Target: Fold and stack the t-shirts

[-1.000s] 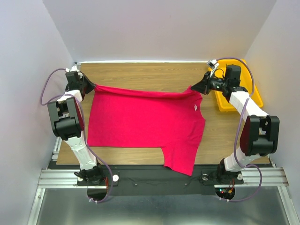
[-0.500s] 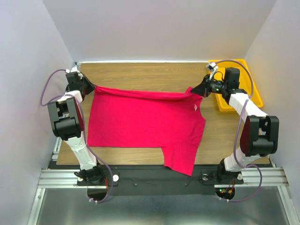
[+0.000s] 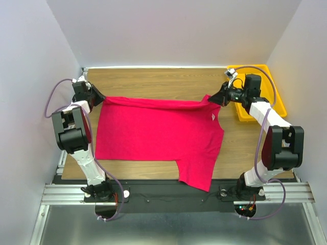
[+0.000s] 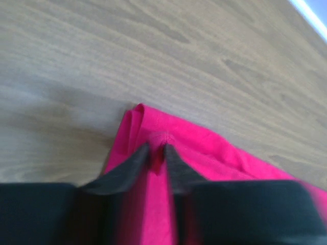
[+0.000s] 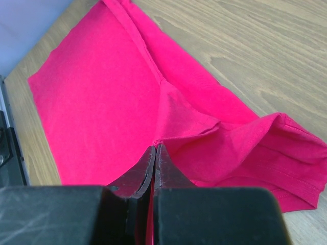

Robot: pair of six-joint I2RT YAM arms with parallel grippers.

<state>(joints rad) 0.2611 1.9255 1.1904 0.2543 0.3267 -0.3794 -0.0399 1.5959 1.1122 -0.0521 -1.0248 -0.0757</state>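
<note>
The crimson-pink t-shirt (image 3: 158, 130) lies spread flat on the wooden table (image 3: 153, 81), one sleeve hanging over the near edge. My left gripper (image 3: 98, 95) is at the shirt's far left corner. In the left wrist view its fingertips (image 4: 157, 150) stand slightly apart, with a ridge of pink cloth (image 4: 204, 148) still in the narrow gap. My right gripper (image 3: 210, 97) holds the far right corner a little above the table. The right wrist view shows it (image 5: 155, 149) shut tight on a pinch of the shirt (image 5: 102, 87), which puckers toward the tips.
A yellow tray (image 3: 278, 104) sits at the far right of the table, just behind my right arm. White walls close in the left, right and far sides. The black arm-mount rail (image 3: 168, 193) runs along the near edge.
My left gripper's jaws have parted a little, and the shirt's far left corner is still caught between them, a little above the table. The right gripper keeps its hold, barely moved.
</note>
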